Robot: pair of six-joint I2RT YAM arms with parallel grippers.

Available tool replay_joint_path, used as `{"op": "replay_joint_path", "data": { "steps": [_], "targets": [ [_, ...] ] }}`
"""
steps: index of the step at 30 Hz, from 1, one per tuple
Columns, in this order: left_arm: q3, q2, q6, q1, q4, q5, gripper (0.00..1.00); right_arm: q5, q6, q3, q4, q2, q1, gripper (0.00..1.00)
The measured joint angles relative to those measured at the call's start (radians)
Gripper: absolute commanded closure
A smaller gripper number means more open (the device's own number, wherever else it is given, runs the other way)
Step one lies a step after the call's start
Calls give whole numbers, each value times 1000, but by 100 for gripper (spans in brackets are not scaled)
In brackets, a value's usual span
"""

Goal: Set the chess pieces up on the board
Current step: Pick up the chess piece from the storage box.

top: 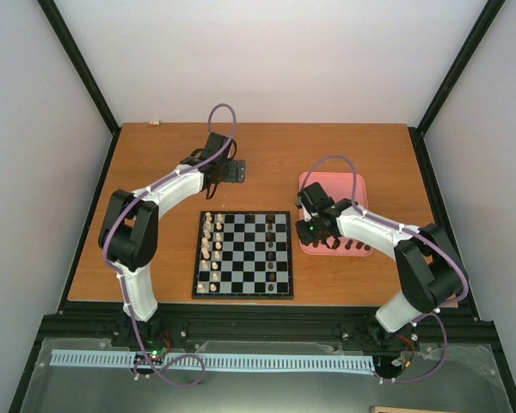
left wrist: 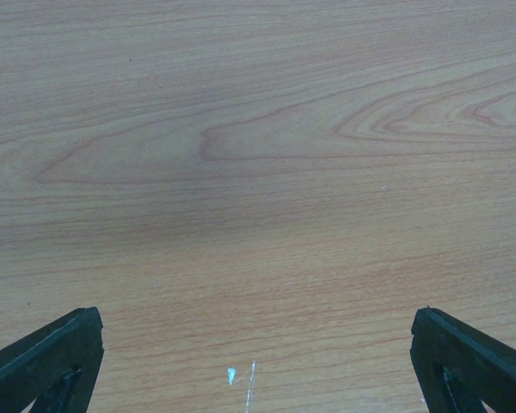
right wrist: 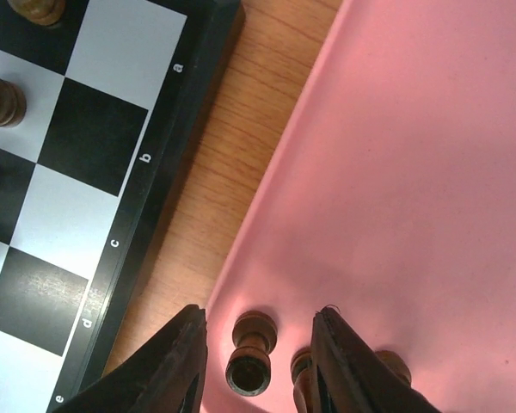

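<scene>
Board (top: 256, 260) lies on wooden table (top: 370, 146) between pale walls (top: 267, 60).

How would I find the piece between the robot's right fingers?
Find the pink tray right of the board. By its board-side edge, one dark piece stands between the fingers of the right tool. It's upright in the gap; its neighbours hide behind a finger.
</scene>
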Motion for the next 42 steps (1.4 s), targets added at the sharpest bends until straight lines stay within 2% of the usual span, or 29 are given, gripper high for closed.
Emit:
{"op": "replay_joint_path", "data": {
  "steps": [18,28,30,42],
  "targets": [
    [0,0,0,0,0,-3,0,-1,-17,0,-42,3,7,67],
    [0,0,0,0,0,-7,0,-4,-31,14,-45,34,16,77],
    [0,0,0,0,0,-7,0,-4,-31,14,-46,34,16,82],
    [0,0,0,0,0,-8,0,-2,-39,27,-57,35,16,88]
  ]
}}
